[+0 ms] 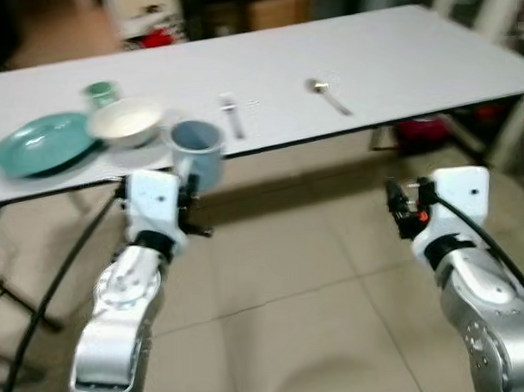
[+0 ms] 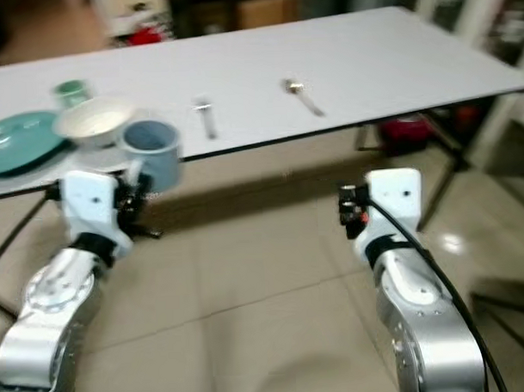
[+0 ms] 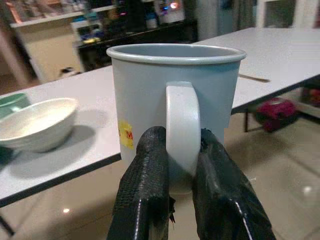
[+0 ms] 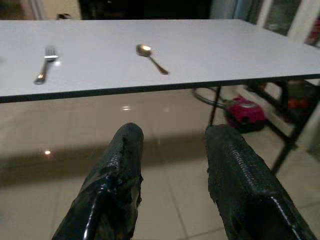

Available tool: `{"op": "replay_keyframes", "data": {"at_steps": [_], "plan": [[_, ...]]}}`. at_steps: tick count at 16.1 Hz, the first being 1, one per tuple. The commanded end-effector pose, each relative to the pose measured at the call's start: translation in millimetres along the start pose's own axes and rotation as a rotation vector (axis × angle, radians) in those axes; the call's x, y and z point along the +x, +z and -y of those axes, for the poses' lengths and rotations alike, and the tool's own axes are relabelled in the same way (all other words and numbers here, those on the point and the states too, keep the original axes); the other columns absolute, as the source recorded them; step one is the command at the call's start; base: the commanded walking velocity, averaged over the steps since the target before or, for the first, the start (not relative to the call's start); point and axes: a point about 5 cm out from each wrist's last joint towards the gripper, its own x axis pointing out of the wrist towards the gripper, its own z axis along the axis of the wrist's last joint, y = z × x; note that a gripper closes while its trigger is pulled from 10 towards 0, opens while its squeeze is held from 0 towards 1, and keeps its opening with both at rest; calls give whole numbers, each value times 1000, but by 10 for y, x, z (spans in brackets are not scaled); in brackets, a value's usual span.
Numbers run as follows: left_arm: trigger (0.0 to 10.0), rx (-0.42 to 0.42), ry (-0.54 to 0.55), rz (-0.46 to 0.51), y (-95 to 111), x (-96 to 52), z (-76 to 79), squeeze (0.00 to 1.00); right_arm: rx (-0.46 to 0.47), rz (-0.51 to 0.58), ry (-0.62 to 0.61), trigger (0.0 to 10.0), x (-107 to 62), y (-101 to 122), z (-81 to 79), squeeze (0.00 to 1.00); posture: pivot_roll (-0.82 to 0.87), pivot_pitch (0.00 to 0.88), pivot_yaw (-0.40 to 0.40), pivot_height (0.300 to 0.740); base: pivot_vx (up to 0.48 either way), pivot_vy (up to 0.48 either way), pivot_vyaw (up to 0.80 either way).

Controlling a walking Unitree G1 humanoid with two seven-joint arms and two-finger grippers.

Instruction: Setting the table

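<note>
- Left wrist view: the left end effector (image 3: 181, 165) is seen closed on the handle of a blue-grey mug (image 3: 170, 95), one black finger pressed against each side of it, and the mug is held upright.
- From the head views, the mug (image 1: 197, 148) is carried in the air just in front of the near edge of the white worktop (image 1: 369, 55), close to the bowl, and is not yet set down.
- The step in hand is judged to be bringing the mug to the worktop as part of laying a place setting.
- For the next move, the mug would need to be carried over a bare patch of the worktop, lowered level until its base rests, and only then released; the bowl close by should be kept clear of.
- The right end effector (image 4: 172, 170) is held above worktop height, over the tiled floor, with its fingers apart and nothing between them.
- Counted on the worktop: one teal plate (image 1: 43, 143), one cream bowl (image 1: 126, 122) touching or overlapping the plate's rim, one small green cup (image 1: 100, 91) behind them, one fork (image 1: 231, 113), and one spoon (image 1: 328, 96) well apart to the right.
- One mug is counted, held off the worktop.
</note>
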Motion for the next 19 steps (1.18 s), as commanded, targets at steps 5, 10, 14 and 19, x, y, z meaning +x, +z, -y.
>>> {"op": "replay_keyframes", "data": {"at_steps": [5, 10, 14, 19], "plan": [[10000, -10, -14, -5, -25, -57, -10, 0, -15, 6, 42, 10000, 27, -7, -12, 0, -76, 0, 44, 740, 314, 0, -160], [10000, -21, -21, 3, -23, -53, 3, 0, -18, 19, 45, 10000, 32, 7, 8, 0, -85, 0, 48, 740, 373, 0, -740], [10000, -23, -18, 11, -16, -27, 6, 0, -23, 18, 63, 10000, 18, 3, 2, 0, -95, 0, 50, 740, 401, 0, 0], [10000, -13, 17, 22, -5, 43, -43, 0, -34, 10, 106, 10000, 8, -12, -38, 0, -105, 0, 57, 740, 409, 0, 0]]}}
